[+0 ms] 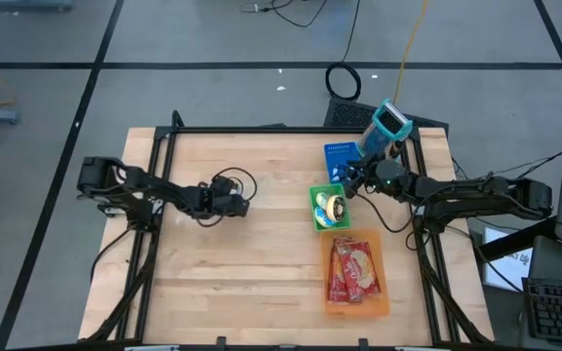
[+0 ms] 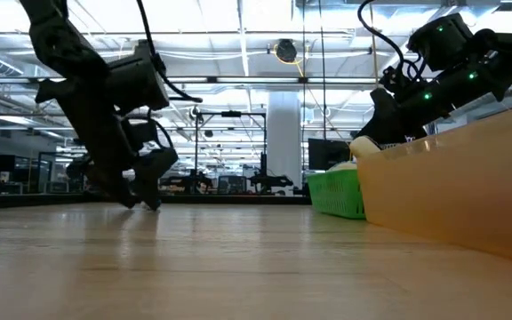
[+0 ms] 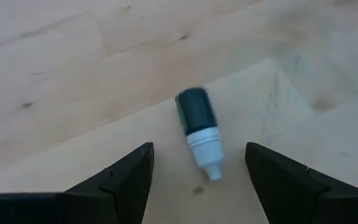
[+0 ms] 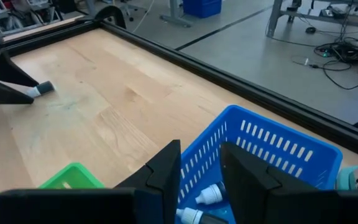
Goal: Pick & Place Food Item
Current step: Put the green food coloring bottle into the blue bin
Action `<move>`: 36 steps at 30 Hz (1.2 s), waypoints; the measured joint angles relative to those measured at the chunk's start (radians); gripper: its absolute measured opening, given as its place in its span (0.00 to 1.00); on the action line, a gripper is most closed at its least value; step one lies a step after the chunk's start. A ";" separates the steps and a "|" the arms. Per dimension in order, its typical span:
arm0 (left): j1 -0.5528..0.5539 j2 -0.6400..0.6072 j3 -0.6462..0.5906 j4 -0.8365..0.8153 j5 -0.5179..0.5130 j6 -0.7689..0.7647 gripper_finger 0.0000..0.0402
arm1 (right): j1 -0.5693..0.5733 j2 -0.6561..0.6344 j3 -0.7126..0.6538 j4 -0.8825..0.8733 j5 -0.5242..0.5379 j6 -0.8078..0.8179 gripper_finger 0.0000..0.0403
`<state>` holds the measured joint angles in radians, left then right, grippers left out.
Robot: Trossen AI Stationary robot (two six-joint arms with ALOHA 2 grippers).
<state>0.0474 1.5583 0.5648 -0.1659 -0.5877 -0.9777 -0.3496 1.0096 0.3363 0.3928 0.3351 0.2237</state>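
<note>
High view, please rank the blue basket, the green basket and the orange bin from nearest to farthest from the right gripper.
Measured from the right gripper:
1. Blue basket, right beside it, toward the table's far edge.
2. Green basket, next over, toward the table's middle.
3. Orange bin, farthest, toward the near edge.

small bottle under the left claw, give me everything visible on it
The small bottle has a dark body, a ribbed white cap and a narrow white dropper tip; it looks like plastic. It lies on its side on the bare wooden table, cap end towards the left claw, whose open fingers straddle it without touching. Any label is unreadable.
</note>
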 joint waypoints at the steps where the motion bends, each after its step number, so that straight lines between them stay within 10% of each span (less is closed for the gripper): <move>1: 0.003 0.008 0.000 0.002 0.008 0.001 0.64 | 0.000 0.000 0.000 0.000 0.000 0.000 0.25; 24: 0.047 0.020 0.000 0.018 0.007 0.015 0.24 | 0.000 0.000 0.000 0.000 -0.001 0.000 0.24; 36: 0.042 0.015 0.002 0.109 0.072 0.247 0.19 | 0.004 0.000 0.000 -0.001 -0.088 0.000 0.23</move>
<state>0.0892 1.5734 0.5667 -0.0569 -0.5162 -0.7305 -0.3454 1.0096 0.3363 0.3922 0.2470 0.2237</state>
